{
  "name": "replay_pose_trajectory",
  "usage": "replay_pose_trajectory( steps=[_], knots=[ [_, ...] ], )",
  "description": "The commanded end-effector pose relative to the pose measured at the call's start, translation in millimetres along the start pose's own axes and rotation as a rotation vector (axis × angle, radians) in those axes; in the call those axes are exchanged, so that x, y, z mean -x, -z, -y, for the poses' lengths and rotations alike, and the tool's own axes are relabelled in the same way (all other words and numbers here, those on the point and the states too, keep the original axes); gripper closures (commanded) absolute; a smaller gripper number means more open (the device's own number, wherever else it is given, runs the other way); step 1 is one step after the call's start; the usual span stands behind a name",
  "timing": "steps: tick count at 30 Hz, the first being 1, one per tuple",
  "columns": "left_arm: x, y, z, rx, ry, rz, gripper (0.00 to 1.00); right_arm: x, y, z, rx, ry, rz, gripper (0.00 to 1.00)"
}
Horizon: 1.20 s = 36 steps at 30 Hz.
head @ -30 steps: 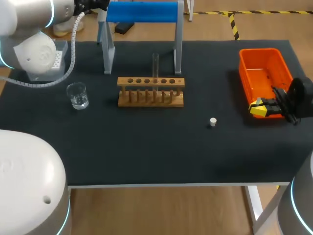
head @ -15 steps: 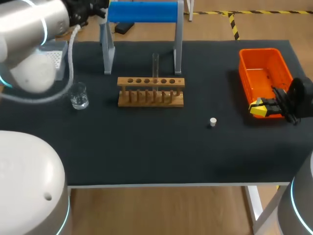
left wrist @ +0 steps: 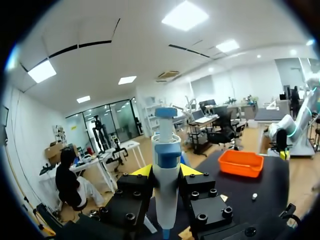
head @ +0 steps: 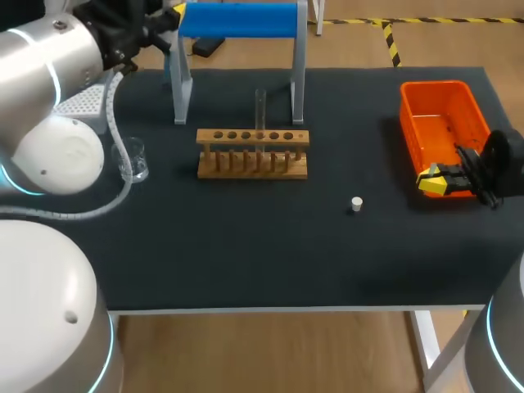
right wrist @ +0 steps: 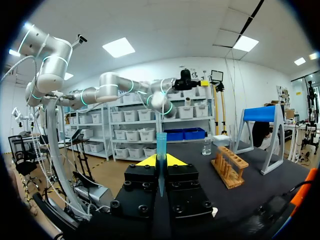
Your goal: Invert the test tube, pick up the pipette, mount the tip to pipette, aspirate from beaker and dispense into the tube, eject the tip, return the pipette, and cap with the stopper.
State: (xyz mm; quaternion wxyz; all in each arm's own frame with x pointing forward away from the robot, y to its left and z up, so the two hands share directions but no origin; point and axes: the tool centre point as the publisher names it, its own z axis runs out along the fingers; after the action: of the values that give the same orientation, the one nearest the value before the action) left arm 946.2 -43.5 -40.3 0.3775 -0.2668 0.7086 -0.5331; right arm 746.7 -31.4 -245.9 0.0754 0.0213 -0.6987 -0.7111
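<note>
Left wrist view is showing the left gripper (left wrist: 166, 171) clamping a white and blue pipette (left wrist: 166, 195) between its yellow-tipped fingers, with the pipette standing upright along them. Right wrist view is showing the right gripper (right wrist: 161, 161) closing narrowly on a slim blue tip (right wrist: 161, 150), with the wide end pointing away from the wrist. Head view is placing that right gripper by the near end of the orange bin (head: 442, 115). Nearest on the black table (head: 246, 262), the white stopper (head: 356, 203) is lying alone, well apart from the wooden rack (head: 252, 154). The test tube (head: 260, 106) is standing upright in the rack, apparently open end up, though this is hard to confirm. The beaker (head: 137, 164) is sitting left of the rack, partly behind the left arm's cable (head: 115, 123). Farthest back, the left gripper is hovering beside the blue stand (head: 237, 20).
</note>
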Motion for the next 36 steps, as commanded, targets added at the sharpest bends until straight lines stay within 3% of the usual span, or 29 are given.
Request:
replay_pose_trajectory(
  steps=[1,15,20,27,36],
  knots=[
    [6.0,2,-2.1,-0.011,0.000,-0.854,1.00,-1,0,0,-0.001,0.000,0.000,1.00],
    [6.0,2,-2.1,-0.011,0.000,-0.854,1.00,-1,0,0,-0.001,0.000,0.000,1.00],
    [24.9,-24,-3.6,-0.065,-0.050,-1.024,1.00,-1,0,0,-0.001,0.000,0.000,1.00],
    [44.6,-47,-10.9,-0.086,-0.075,-1.150,1.00,-1,0,0,-0.001,0.000,0.000,1.00],
    [53.6,-43,-15.0,-0.162,-0.126,-1.257,1.00,-1,0,0,-0.001,0.000,0.000,1.00]
  ],
)
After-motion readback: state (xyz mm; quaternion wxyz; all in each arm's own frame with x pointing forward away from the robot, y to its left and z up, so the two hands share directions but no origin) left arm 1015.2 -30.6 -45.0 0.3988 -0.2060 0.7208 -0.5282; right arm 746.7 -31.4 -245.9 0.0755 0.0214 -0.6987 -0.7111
